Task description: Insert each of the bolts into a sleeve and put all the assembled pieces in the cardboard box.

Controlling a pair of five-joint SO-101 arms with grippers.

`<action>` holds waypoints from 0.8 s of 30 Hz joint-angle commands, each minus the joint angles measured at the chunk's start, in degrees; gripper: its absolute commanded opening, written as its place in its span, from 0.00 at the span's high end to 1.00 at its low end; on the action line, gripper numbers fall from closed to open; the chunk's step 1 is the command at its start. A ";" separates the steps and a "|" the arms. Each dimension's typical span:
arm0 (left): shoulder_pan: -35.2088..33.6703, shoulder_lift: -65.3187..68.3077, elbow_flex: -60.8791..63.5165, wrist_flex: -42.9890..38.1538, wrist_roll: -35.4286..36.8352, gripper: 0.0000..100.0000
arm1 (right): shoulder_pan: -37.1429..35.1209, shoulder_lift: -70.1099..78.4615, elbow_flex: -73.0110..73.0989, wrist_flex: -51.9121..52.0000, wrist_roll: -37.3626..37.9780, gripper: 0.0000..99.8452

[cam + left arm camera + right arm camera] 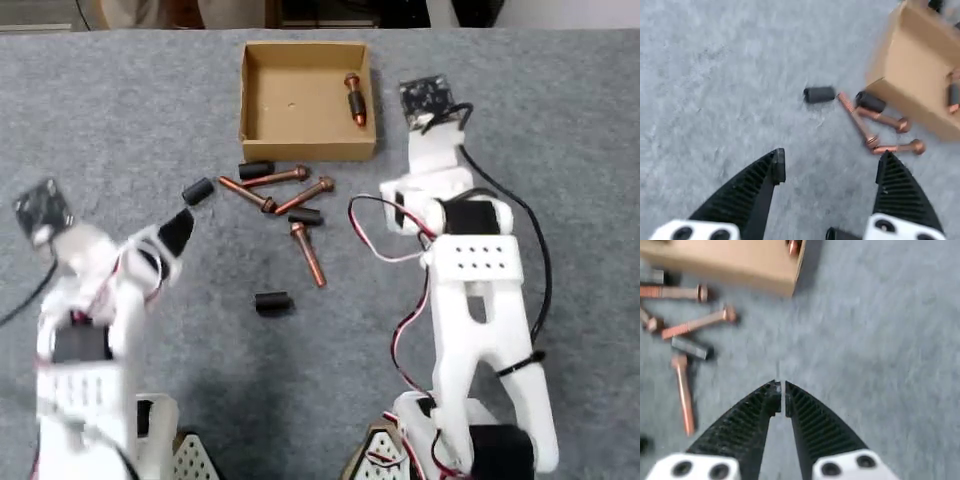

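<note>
High cam: fixed, off the arms, looks down at a steep slant on the desk (560,110). Arm bases (480,430) sit at the near edge, cardboard box (306,148) on the far side, whole work area in frame.

Left wrist cam: rides the arm, looks out past the left claw (832,159) at a shallow slant, low over the desk.

Right wrist cam: same kind of mount, sights past the right claw (782,386), steeper, close to the surface.

Overlap: all three catch part of the box and the loose bolts (307,254) in front of it.
</note>
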 commanded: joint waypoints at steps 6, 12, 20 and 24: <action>6.33 25.45 -17.23 0.18 0.26 0.70 | -3.03 -5.23 0.13 15.56 10.55 0.99; 5.80 32.22 -20.48 0.18 0.18 0.70 | -16.92 -5.23 0.31 21.01 9.93 0.97; -10.55 33.19 -19.52 2.20 -0.18 0.70 | -32.04 2.59 -0.04 20.84 11.43 0.82; -15.82 33.19 -19.43 9.58 -6.68 0.70 | -37.49 7.34 -0.40 20.84 20.92 0.82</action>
